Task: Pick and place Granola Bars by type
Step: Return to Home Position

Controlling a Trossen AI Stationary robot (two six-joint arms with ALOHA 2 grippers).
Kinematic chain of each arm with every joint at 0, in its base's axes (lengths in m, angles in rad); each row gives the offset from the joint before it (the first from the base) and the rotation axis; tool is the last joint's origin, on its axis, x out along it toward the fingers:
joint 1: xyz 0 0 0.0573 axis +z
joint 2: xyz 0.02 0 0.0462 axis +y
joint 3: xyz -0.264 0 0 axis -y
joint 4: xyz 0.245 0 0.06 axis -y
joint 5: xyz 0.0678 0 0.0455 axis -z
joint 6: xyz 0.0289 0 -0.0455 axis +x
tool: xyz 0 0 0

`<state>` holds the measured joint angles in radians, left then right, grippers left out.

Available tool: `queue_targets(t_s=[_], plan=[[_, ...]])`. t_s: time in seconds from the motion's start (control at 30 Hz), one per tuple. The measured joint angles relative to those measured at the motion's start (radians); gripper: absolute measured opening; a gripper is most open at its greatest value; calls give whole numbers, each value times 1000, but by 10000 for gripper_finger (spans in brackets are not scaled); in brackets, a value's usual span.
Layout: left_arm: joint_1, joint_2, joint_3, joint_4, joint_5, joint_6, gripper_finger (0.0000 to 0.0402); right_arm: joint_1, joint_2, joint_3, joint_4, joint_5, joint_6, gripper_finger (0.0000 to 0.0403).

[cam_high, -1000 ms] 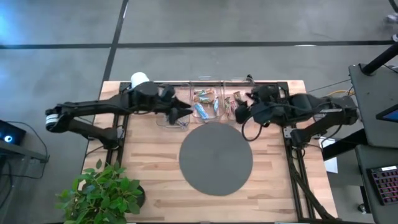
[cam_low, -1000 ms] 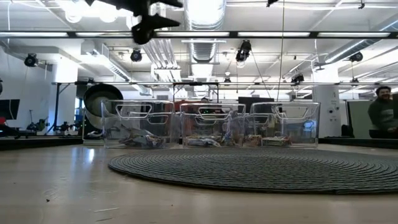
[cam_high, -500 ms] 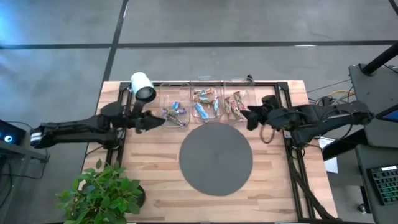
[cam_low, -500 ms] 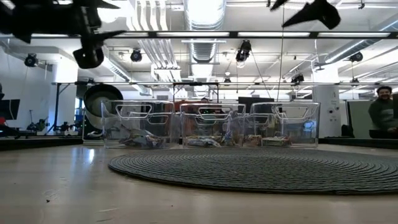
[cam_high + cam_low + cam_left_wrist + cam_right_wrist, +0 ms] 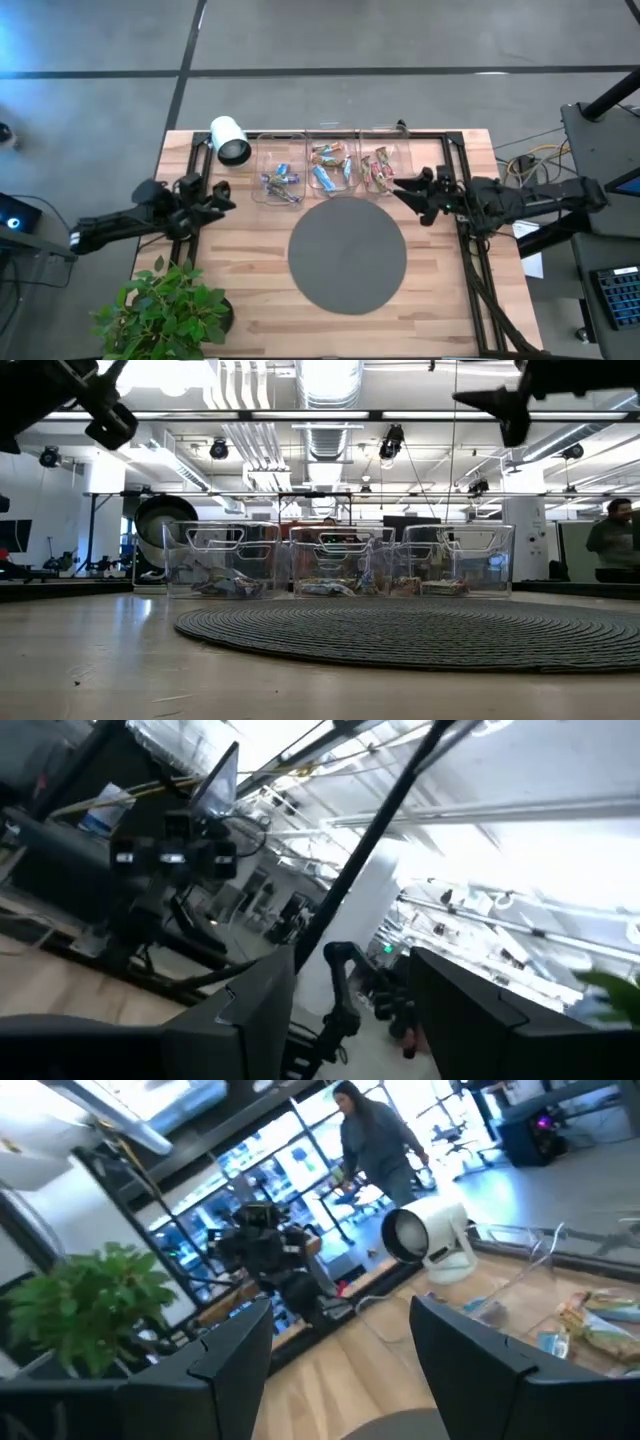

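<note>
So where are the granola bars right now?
Seen from above, the granola bars lie inside the three clear bins lined up at the table's far edge, just beyond the round grey mat, with the white cylinder to their left.

Nothing here is reading as a word, number or brand from where I am standing. The small foil-wrapped granola bars (image 5: 322, 178) lying in the three clear plastic bins (image 5: 222, 538) on the pale wooden counter (image 5: 240, 290) are showing patches of blue, purple, tan and red. Any print on those wrappers is coming across too small to make out.
</note>
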<state>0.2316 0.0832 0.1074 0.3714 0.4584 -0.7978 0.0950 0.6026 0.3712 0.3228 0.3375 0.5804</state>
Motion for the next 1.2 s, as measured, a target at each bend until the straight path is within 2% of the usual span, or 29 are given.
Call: queue_targets(t_s=[0.17, 0.27, 0.4, 0.53, 0.73, 0.97, 1.2], plan=[[6, -83, 12, -201, -3, 88, 183, -18, -206, -132, 7, -75, 2, 226], [9, -82, 12, -203, 29, 120, 183, -17, -337, -195, 10, -146, -13, 226], [9, -82, 4, -198, 63, 183, 183, -18, -481, -286, 6, -185, -24, 226], [10, -82, -4, -159, 11, 255, 183, -17, -604, -363, 42, -199, -82, 226], [10, -83, -98, -9, -30, 277, 183, -19, -593, -362, 107, -207, -184, 226], [12, -83, -97, -30, -34, 321, 183, -25, -601, -362, 102, -168, -256, 226], [12, -83, -97, -47, -40, 229, 183, -24, -586, -362, 61, -152, -244, 226]])
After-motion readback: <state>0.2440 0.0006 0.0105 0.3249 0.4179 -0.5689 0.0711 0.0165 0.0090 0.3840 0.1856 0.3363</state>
